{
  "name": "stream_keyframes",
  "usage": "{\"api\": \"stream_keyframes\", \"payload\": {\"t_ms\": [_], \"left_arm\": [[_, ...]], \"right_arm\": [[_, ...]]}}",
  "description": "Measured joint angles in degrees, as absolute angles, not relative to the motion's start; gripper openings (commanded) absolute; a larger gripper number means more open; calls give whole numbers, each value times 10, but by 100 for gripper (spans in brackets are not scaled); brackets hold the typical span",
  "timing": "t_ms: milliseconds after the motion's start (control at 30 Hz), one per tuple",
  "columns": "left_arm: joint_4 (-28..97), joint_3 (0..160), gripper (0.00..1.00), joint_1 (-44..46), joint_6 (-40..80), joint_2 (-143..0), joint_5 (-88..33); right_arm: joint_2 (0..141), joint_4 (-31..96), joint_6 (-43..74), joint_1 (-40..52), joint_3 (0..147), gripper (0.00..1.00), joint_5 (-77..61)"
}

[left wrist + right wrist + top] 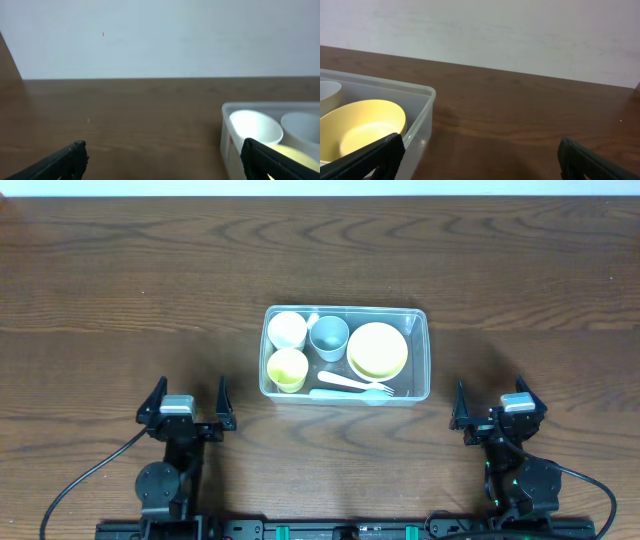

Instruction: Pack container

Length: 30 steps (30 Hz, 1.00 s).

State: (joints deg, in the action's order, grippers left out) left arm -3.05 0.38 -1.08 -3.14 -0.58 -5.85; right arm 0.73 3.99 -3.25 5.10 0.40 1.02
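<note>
Table (100, 280) ctr: container (416, 387) packed.

One clear container (424, 360) sits on one wooden table (120, 290). Inside it are three cups: one white cup (287, 330), one grey-blue cup (329, 337) and one yellow cup (287, 368). There is also one yellow bowl (377, 350) — whether another is stacked beneath it cannot be told. Two utensils are packed as well: one light-blue spoon (335, 380) and one pale fork (372, 391). Two grippers are in view — the left gripper (190, 395) and the right gripper (493, 402).
</note>
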Motion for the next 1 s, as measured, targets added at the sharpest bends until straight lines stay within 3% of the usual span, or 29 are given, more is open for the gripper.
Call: {"api": "stream_keyframes", "payload": {"t_ms": [1000], "left_arm": [[11, 9, 98, -11, -28, -6, -55]], "right_arm": [[7, 40, -32, 51, 4, 99, 10]]}}
